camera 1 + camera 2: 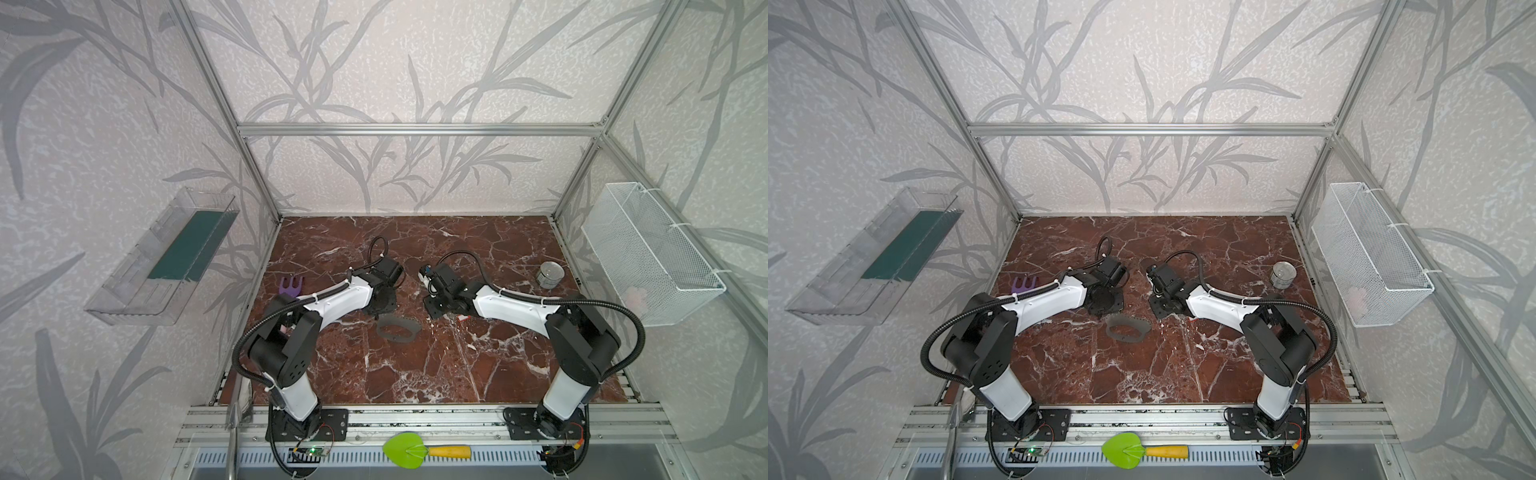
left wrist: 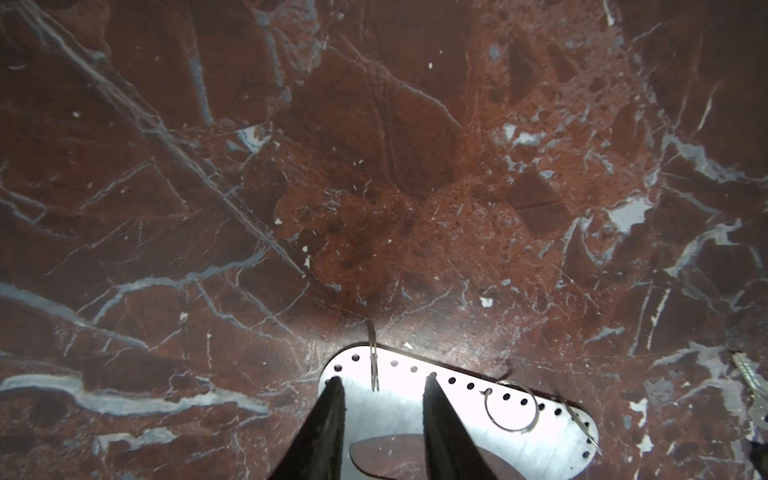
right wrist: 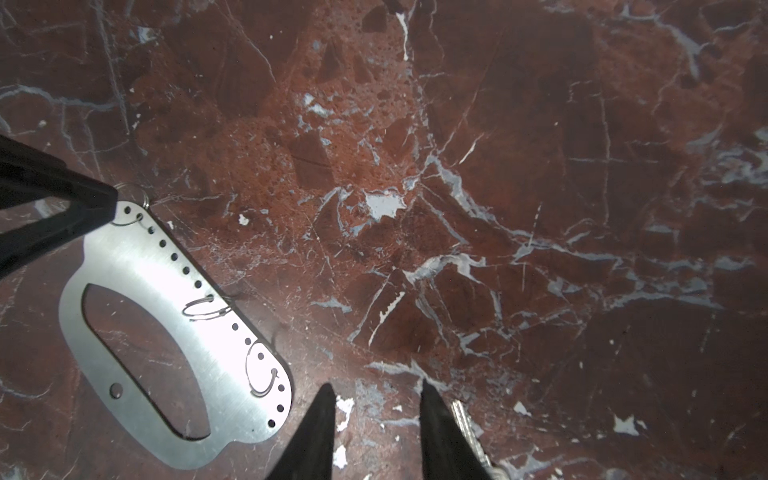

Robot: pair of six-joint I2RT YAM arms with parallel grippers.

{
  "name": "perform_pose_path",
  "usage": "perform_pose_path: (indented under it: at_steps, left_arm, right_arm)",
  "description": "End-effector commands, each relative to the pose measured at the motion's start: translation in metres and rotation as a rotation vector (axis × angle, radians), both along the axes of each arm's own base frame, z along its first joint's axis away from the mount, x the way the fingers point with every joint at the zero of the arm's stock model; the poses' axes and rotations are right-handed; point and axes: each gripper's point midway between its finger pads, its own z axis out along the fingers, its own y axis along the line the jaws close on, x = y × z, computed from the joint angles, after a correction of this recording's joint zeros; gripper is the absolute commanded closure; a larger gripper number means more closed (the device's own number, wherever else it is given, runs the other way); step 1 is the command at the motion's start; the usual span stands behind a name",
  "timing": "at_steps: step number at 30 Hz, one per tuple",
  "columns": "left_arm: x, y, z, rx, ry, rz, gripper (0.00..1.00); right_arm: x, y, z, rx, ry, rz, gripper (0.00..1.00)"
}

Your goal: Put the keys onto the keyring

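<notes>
Left gripper (image 2: 383,376), jaws narrowly parted, straddling upright split ring (image 2: 373,361) at keyring (image 2: 548,440) holed edge. Right gripper (image 3: 376,382), narrowly parted and gripping nothing, pointing down just beside key (image 3: 463,415), mid-worktop (image 3: 540,166).

Tabletop (image 1: 415,374) lies bare in front of the keyring (image 3: 137,266); tin (image 1: 549,274) stands right.

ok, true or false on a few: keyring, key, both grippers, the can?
1. The keyring lies flat on the table. True.
2. Three wire rings sit in its row of holes. True.
3. The right gripper holds the key. False: its jaws stand apart and empty; the key lies on the table.
4. The left gripper is over the keyring. True.
5. The tin can stands on the keyring. False: it stands apart, near the table's right edge.
</notes>
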Motion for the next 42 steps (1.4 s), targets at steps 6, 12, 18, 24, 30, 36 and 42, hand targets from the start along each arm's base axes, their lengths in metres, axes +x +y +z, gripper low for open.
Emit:
perform_pose_path:
  at_steps: [6,12,18,24,30,36,42]
  left_arm:
    - [0.000,0.005,-0.004,0.056,0.022,-0.009,0.70]
    - [0.002,0.003,-0.007,0.060,0.035,-0.018,0.73]
    - [0.002,0.002,-0.009,0.061,0.042,-0.023,0.76]
    - [0.000,0.003,-0.010,0.065,0.050,-0.027,0.81]
    - [-0.001,0.003,-0.012,0.066,0.056,-0.030,0.84]
    - [-0.001,0.002,-0.013,0.066,0.063,-0.033,0.87]
    - [-0.002,0.001,-0.014,0.064,0.069,-0.038,0.90]
  right_arm:
    - [-0.003,-0.008,0.003,-0.009,-0.001,-0.013,0.65]
    - [-0.003,-0.007,0.003,-0.005,0.001,-0.013,0.65]
    - [-0.003,-0.010,0.003,-0.009,-0.002,-0.017,0.65]
    - [-0.005,-0.010,0.001,-0.007,0.002,-0.015,0.65]
    - [-0.005,-0.011,0.002,-0.009,-0.003,-0.017,0.65]
    - [-0.006,-0.011,0.001,-0.007,0.001,-0.016,0.65]
    - [-0.006,-0.012,0.000,-0.013,0.001,-0.015,0.65]
